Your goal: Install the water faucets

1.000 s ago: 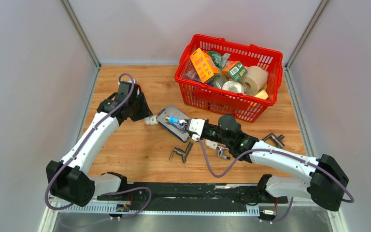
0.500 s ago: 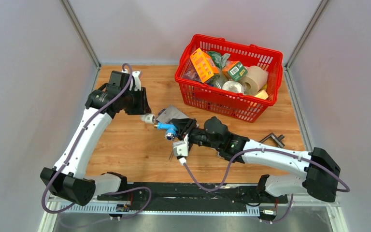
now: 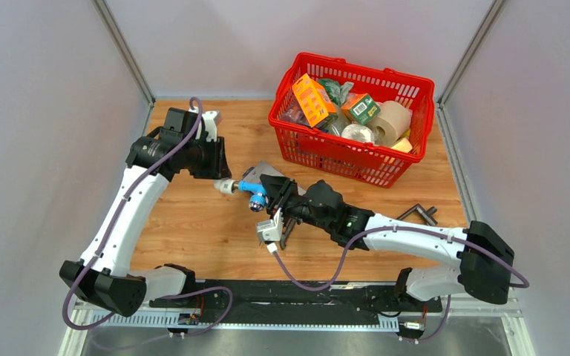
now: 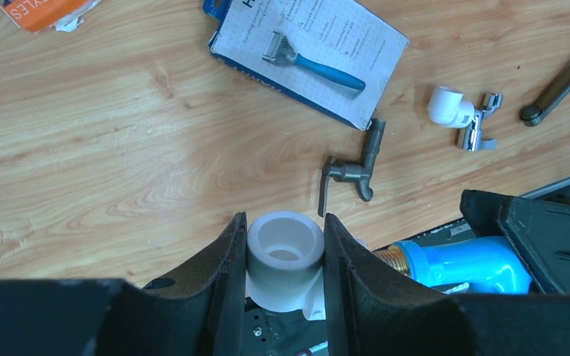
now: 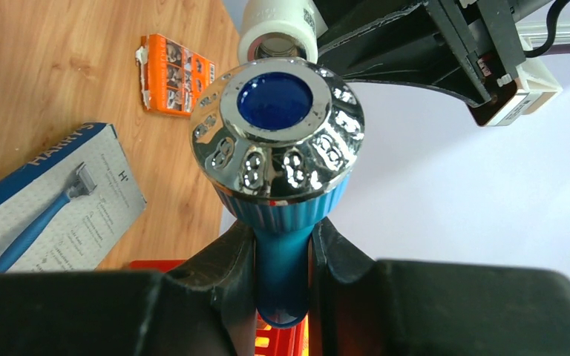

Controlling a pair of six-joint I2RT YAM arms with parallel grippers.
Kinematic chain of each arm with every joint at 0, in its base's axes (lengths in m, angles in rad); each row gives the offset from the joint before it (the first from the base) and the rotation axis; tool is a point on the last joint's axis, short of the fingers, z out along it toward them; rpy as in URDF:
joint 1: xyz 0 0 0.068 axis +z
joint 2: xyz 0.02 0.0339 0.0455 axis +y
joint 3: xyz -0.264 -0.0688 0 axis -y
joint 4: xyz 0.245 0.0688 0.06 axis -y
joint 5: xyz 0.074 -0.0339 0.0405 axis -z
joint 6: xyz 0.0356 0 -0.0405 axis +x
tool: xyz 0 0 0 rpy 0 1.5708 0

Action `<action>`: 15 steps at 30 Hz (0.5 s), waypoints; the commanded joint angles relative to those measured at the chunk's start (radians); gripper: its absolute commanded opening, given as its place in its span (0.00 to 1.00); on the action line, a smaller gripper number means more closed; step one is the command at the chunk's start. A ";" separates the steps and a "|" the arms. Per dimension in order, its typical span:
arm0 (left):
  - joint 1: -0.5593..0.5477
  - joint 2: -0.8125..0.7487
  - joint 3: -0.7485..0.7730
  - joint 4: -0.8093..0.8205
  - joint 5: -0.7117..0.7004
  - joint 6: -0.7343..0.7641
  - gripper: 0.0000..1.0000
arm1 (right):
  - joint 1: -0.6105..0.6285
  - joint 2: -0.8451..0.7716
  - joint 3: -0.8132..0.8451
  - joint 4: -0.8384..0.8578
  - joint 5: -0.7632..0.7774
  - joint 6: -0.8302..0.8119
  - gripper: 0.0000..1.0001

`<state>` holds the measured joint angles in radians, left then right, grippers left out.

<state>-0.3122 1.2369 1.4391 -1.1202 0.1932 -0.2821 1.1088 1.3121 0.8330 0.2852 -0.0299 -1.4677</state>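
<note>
My left gripper (image 4: 283, 222) is shut on a white plastic elbow fitting (image 4: 283, 254), held above the table with one open end facing the camera. My right gripper (image 5: 282, 239) is shut on the spout of the light-blue water faucet (image 5: 280, 141), whose chrome knob has a blue centre. In the top view the faucet (image 3: 253, 195) hangs mid-air just right of the fitting (image 3: 226, 185). The brass threaded end (image 4: 388, 259) meets the fitting's side port; how deep it sits is hidden by my left finger.
On the wood lie a razor package (image 4: 312, 59), a dark grey metal tap (image 4: 352, 167), a chrome tap with a white elbow (image 4: 460, 111) and a dark metal bar (image 3: 421, 213). A full red basket (image 3: 352, 169) stands at the back right. An orange packet (image 5: 174, 70) lies by the back wall.
My right arm has turned the blue faucet and carried it left to the white fitting. My left arm rose and swung slightly, still holding the fitting.
</note>
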 commanded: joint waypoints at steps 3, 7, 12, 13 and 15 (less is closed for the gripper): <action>0.001 -0.013 0.056 -0.009 0.022 -0.014 0.00 | 0.016 0.024 0.037 0.095 0.030 -0.060 0.00; 0.001 -0.016 0.063 0.000 0.035 -0.040 0.00 | 0.017 0.035 0.035 0.103 0.030 -0.063 0.00; 0.001 -0.008 0.066 -0.007 0.011 -0.065 0.00 | 0.026 0.036 0.034 0.112 0.062 -0.069 0.00; 0.001 -0.008 0.066 -0.006 -0.004 -0.069 0.00 | 0.028 0.035 0.034 0.112 0.061 -0.068 0.00; 0.001 0.001 0.067 -0.006 -0.008 -0.083 0.00 | 0.034 0.038 0.034 0.112 0.059 -0.068 0.00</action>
<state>-0.3103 1.2373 1.4601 -1.1374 0.1806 -0.3157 1.1275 1.3418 0.8330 0.3344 0.0143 -1.5177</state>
